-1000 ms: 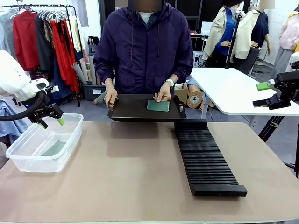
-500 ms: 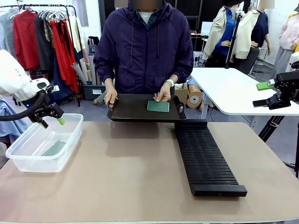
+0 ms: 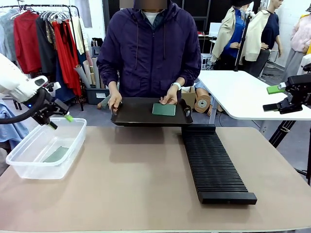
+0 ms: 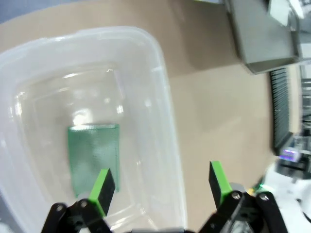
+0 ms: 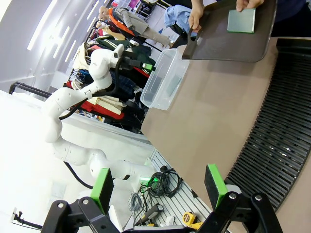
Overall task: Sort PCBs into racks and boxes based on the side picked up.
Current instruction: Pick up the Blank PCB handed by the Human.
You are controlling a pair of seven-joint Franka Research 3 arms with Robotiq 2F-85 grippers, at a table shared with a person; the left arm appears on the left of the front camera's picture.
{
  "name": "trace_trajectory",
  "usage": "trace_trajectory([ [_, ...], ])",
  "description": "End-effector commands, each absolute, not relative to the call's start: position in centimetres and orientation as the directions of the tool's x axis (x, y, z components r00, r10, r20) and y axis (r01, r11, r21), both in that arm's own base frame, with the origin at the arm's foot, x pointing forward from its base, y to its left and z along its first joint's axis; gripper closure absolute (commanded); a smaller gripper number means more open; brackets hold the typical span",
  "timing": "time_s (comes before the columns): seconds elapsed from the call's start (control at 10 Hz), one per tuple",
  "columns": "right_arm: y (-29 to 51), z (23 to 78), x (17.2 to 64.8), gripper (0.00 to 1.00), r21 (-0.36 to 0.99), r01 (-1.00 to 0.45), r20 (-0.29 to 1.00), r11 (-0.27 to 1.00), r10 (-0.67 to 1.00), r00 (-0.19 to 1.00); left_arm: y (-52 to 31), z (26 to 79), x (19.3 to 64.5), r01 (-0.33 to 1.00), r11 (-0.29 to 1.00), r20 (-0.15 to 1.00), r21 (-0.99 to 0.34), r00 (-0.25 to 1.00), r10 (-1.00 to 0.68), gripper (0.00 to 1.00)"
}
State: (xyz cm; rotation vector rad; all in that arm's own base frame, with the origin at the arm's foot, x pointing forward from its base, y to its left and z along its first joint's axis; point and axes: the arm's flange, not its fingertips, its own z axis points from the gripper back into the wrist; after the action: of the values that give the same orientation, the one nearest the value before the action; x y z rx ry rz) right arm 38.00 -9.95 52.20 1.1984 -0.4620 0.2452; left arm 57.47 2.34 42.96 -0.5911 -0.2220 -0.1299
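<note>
A person across the table holds a black tray [image 3: 136, 115] by its left end, the other hand resting on a green PCB [image 3: 164, 109] that lies flat on it. Another PCB [image 3: 57, 154] lies on the bottom of the clear box [image 3: 29, 167] at the table's left. My left gripper [image 3: 60, 122] hovers open and empty above the box's far rim; its wrist view looks down on the PCB [image 4: 93, 155] inside the box [image 4: 165, 97]. My right gripper [image 3: 271, 98] hangs open and empty off the table's right side, above and right of the black rack [image 3: 214, 162].
The long rack runs from under the tray toward the table's front edge. Bare tabletop [image 3: 131, 179] lies between box and rack. A white table [image 3: 243, 92] stands behind at the right, a clothes rail [image 3: 43, 34] at the back left.
My left gripper has risen a little and tilted above the box. The tray, the person's hands and my right gripper have stayed where they were.
</note>
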Motion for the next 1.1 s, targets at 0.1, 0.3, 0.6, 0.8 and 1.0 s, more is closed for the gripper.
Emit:
trace_trajectory([
  [0.1, -9.9, 52.4, 38.1, 0.0, 0.835, -0.432, 0.479, 0.342, -0.065, 0.875, 4.8, 43.8, 57.8, 0.199, 0.604, 0.268, -0.772, 0.963, 0.025, 0.0],
  [0.3, -9.9, 52.4, 38.1, 0.0, 0.835, -0.432, 0.479, 0.342, -0.065, 0.875, 5.8, 43.9, 58.1, 0.208, 0.459, 0.266, -0.864, 0.962, 0.066, 0.0],
  [0.6, -9.9, 52.4, 38.1, 0.0, 0.835, -0.432, 0.479, 0.342, -0.065, 0.875, 6.0, 44.3, 57.6, 0.234, 0.206, 0.251, -0.95, 0.966, 0.059, 0.0],
  [0.8, -9.9, 52.4, 38.1, 0.0, 0.835, -0.432, 0.479, 0.342, -0.065, 0.875, 5.6, 44.6, 57.5, 0.266, 0.104, 0.272, -0.958, 0.962, 0.04, 0.0],
  [1.0, -9.9, 52.4, 38.1, 0.0, 0.835, -0.432, 0.479, 0.342, -0.065, 0.875, 5.5, 44.8, 57.5, 0.28, 0.063, 0.282, -0.958, 0.959, 0.027, 0.0],
])
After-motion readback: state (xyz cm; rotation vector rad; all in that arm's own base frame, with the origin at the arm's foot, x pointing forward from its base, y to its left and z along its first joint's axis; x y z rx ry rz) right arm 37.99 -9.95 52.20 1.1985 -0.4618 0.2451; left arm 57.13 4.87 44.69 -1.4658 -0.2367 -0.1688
